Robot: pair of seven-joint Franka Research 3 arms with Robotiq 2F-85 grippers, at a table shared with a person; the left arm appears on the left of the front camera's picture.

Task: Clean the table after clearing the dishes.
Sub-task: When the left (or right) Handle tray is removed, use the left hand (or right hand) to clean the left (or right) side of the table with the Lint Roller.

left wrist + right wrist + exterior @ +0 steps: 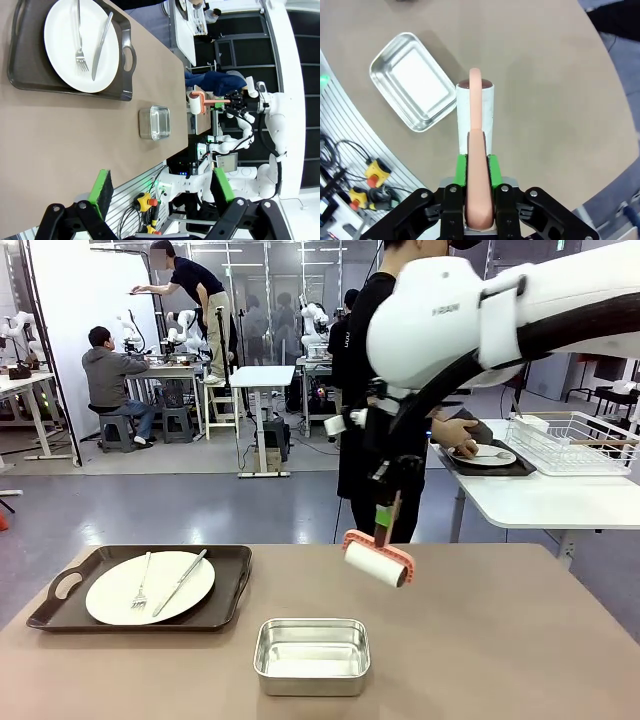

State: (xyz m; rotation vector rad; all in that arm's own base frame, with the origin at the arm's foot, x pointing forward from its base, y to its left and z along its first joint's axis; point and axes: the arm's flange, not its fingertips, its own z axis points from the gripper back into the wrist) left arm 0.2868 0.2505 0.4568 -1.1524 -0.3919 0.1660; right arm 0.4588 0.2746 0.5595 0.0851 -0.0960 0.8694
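Now: R gripper w/ lint roller over table; one tray of dishes on it.
R gripper [385, 517] was pinched tight on the pink handle of a lint roller [378, 563], white roll well above the tan table [500, 640], over its middle, just behind a small steel pan [310, 677]. Pan showed just its shiny floor. L gripper [161, 186] was spread wide, nothing betw. its green pads, high above the table. At the table's left sat a dark tray [230, 565] w/ a white plate [110, 590] in it, fork [141, 585] & knife [180, 582] side by side on the plate. Far right, on a white table [540, 505], a 2nd tray [520, 468] carried a 2nd plate [490, 453]; a person's hand [455, 432] was at that tray's left end, and a wire rack [570, 445] stood just beside it.
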